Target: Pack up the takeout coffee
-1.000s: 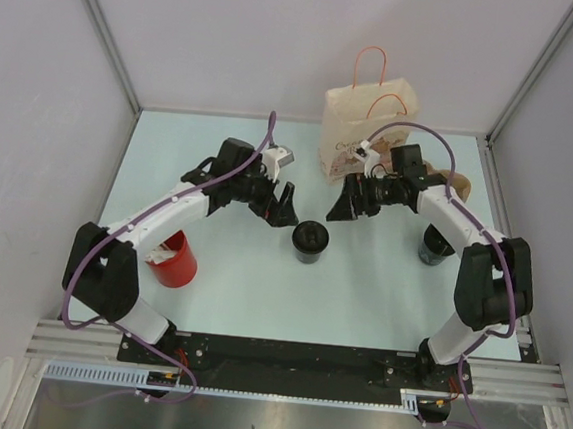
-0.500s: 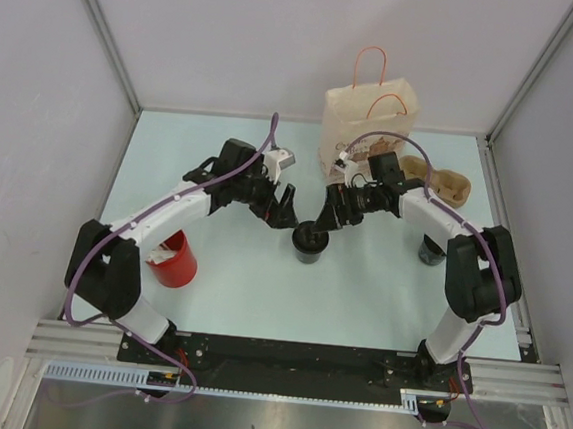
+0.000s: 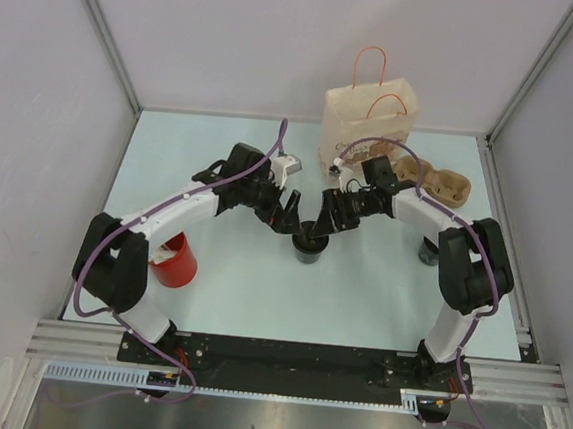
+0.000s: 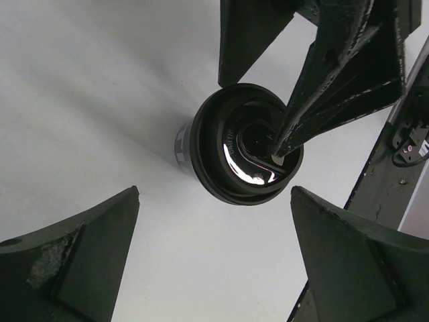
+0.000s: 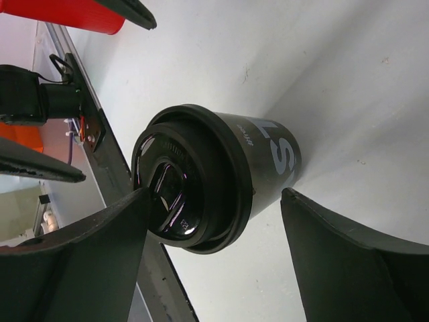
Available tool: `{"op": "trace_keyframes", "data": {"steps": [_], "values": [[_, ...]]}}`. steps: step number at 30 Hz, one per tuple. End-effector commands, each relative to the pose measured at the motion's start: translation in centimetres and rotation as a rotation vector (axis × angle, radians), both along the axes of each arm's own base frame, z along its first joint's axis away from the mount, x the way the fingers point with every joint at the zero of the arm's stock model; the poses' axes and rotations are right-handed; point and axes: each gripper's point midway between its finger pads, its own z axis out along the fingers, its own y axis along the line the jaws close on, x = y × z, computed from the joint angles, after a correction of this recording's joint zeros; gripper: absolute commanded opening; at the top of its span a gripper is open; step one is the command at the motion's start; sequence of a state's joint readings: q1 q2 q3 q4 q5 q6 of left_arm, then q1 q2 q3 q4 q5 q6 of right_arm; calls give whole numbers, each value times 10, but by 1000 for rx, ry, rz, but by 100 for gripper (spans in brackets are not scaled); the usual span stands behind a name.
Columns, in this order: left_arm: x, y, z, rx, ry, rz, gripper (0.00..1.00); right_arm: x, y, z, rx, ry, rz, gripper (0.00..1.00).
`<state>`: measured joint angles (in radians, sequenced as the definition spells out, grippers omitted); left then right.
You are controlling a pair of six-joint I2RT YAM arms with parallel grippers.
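Right gripper (image 3: pixel 322 228) now straddles coffee cup (image 3: pixel 310 249), unclenched; left gripper (image 3: pixel 288 223) spread wide.

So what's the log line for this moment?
left gripper: open, beside cup | right gripper: open, astride cup | cup: lidded, upright on table | bag: standing behind

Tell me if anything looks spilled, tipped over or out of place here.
Nothing is spilled or tipped. The black coffee cup stands upright with its lid on, and the paper bag is upright too. The only oddity is that one finger of the right gripper seems to sit over the lid, not beside the cup.
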<state>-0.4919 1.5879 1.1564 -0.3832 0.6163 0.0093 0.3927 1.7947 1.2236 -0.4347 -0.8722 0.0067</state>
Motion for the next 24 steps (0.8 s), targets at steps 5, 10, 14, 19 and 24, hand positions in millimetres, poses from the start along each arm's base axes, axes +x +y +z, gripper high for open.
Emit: {"op": "trace_keyframes", "data": {"steps": [5, 10, 14, 19, 24], "values": [[3, -15, 2, -16, -20, -38, 99, 1, 6, -7, -5, -7, 11, 78], [1, -17, -8, 17, -10, -42, 99, 1, 6, -9, -12, -2, 8, 71], [3, -15, -13, 41, -6, -35, 99, 0, 6, -12, -13, 7, 11, 65], [5, -16, -18, 61, -1, -30, 99, -2, 9, -21, -24, 26, 18, 58], [5, -16, -21, 70, 4, -31, 98, -4, 10, -25, -35, 34, 21, 54]]}}
